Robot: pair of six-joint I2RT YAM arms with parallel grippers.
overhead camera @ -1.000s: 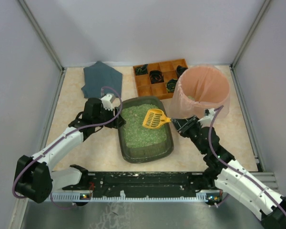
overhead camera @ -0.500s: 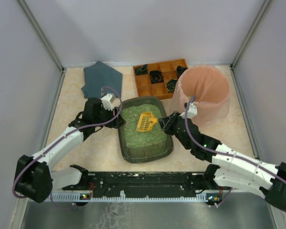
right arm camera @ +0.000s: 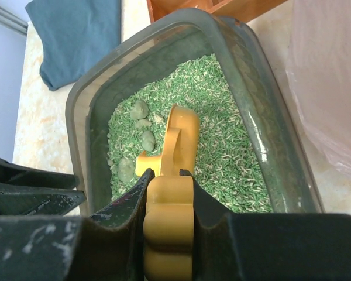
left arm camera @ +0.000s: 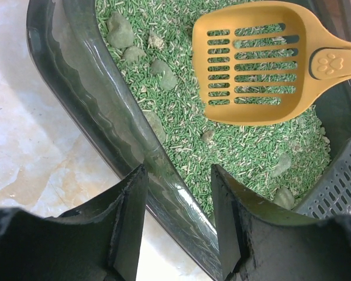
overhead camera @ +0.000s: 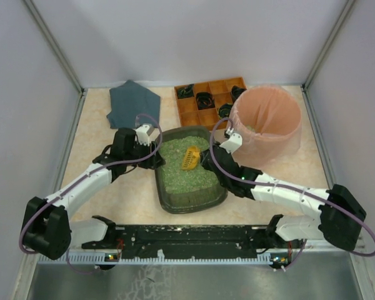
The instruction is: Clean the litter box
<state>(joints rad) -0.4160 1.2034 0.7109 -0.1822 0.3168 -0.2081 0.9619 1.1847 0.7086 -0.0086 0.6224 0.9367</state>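
I am viewing the litter box point(overhead camera: 194, 206) sitting near the middle of the surface point(overhead camera: 112, 200), between the two arms, long axis running away from the bases. It is holding green granular litter with several grey-green clumps point(left arm camera: 120, 32) lying toward its left side.

The left pincer point(overhead camera: 155, 160) is sitting at the left rim of the box. In the left wrist view its fingers point(left arm camera: 128, 222) are standing apart, one outside the wall and one over the litter, with the rim passing between them. I cannot tell whether the pads are pressing on the wall.

The right pincer point(right arm camera: 168, 181) is clamping the handle of a yellow slotted scoop point(right arm camera: 178, 134). The scoop head is hanging over the litter in the far half of the box, turned on edge, slots showing empty in the left wrist view. I cannot tell whether its edge is touching the litter.

A pink bag-lined bin point(overhead camera: 281, 140) is standing just beside the far right corner of the box. A wooden compartment tray point(overhead camera: 190, 109) is lying beyond the box. A blue-grey cloth point(overhead camera: 132, 103) is lying at the far left.
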